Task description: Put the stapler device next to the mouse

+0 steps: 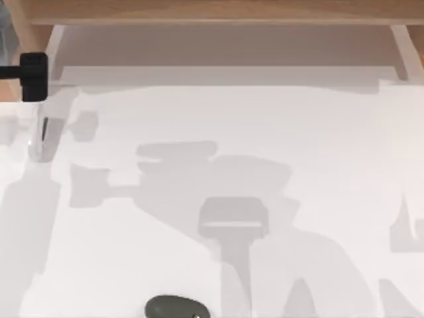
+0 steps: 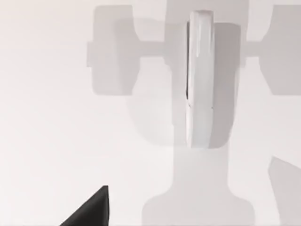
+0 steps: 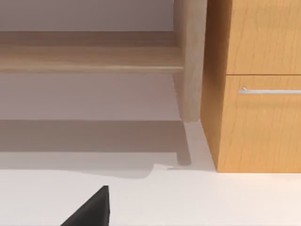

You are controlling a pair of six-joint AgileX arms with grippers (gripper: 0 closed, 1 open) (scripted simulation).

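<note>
The stapler device (image 1: 43, 136) is a narrow white-and-silver bar with a thin dark stripe, lying on the white table near the left edge. In the left wrist view the stapler device (image 2: 200, 80) lies lengthwise ahead of the camera, apart from a black corner of my left gripper (image 2: 91, 212). My left arm (image 1: 32, 76) hangs over the far left edge, just behind the stapler. The mouse (image 1: 175, 308), a dark grey-olive oval, sits at the front edge left of centre, far from the stapler. A black corner of my right gripper (image 3: 91, 212) shows in the right wrist view.
A wooden shelf (image 1: 212, 13) runs along the back of the table. In the right wrist view a wooden cabinet (image 3: 254, 84) with a silver drawer handle (image 3: 270, 91) stands beside the shelf. Grey arm shadows lie across the white tabletop (image 1: 318, 132).
</note>
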